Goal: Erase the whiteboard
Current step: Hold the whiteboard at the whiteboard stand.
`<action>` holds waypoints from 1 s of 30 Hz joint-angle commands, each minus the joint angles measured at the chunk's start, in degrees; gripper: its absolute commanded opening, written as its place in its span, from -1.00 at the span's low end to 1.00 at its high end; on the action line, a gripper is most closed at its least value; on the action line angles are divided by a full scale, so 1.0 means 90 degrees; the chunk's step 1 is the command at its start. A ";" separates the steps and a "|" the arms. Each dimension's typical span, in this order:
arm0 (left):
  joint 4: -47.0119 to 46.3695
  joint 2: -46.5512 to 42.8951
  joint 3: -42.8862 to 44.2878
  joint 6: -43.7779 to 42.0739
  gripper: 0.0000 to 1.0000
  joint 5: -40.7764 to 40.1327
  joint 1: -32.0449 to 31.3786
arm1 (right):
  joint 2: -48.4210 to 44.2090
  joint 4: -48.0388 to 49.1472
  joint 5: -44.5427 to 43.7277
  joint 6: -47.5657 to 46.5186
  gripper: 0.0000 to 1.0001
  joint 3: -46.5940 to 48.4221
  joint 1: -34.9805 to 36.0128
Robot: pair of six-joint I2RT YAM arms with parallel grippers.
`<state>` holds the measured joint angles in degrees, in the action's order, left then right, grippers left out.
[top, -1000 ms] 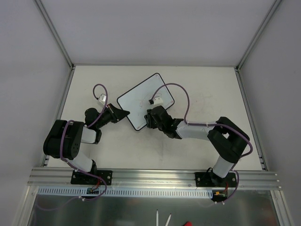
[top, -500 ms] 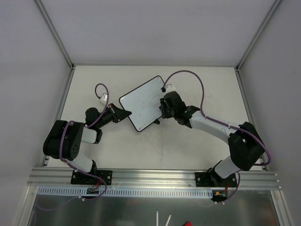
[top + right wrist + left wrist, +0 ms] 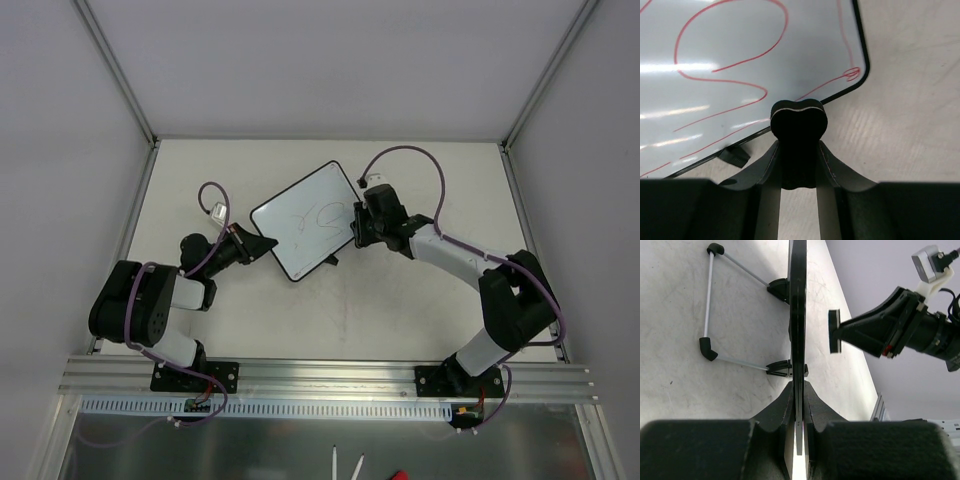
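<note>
While the left claw (image 3: pixel 262 246) clamps the whiteboard (image 3: pixel 305 220) by its near-left short edge, the long axis runs diagonally far-right, toward the right claw (image 3: pixel 357 226) gripping a black eraser (image 3: pixel 798 120)

Overhead camera first: high above and behind the two arm bases, it looks down at a slant on the pale flat table (image 3: pixel 420 310). Everything sits small and far, with the flat white black-rimmed rectangular whiteboard (image 3: pixel 305 220) mid-frame. Down to the left wrist camera: it sights along its own black two-finger left gripper (image 3: pixel 799 405), dead edge-on to the whiteboard (image 3: pixel 799 315) and very close. Past the board it catches the black right gripper (image 3: pixel 840 332) side-on. Right wrist camera now: it peers over the right gripper (image 3: pixel 798 150) and a small black bone-shaped eraser (image 3: pixel 798 117), tight on the whiteboard's (image 3: pixel 715 50) red-scribbled face and one rounded corner. All three views share the board.
</note>
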<state>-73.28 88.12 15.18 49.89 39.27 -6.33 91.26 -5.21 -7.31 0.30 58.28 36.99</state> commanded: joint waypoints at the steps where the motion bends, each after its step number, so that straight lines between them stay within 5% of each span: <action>1: -0.2434 -0.0317 -0.0124 0.0052 -1.00 -0.0184 0.0039 | -0.0013 0.0013 0.0217 -0.0189 -1.00 0.0525 -0.0243; 17: -0.2357 -0.1285 0.0256 0.0228 -1.00 -0.0418 0.0039 | -0.0170 -0.0172 0.0177 -0.0092 -1.00 0.0497 -0.0868; 30: -0.2142 -0.1772 0.0198 0.0238 -1.00 -0.0554 0.0039 | 0.1021 -0.0397 0.0587 -0.0062 -1.00 0.1297 -0.1542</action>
<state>-69.87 76.40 14.85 51.03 35.31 -6.28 98.91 -7.62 -3.84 -0.27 66.96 23.05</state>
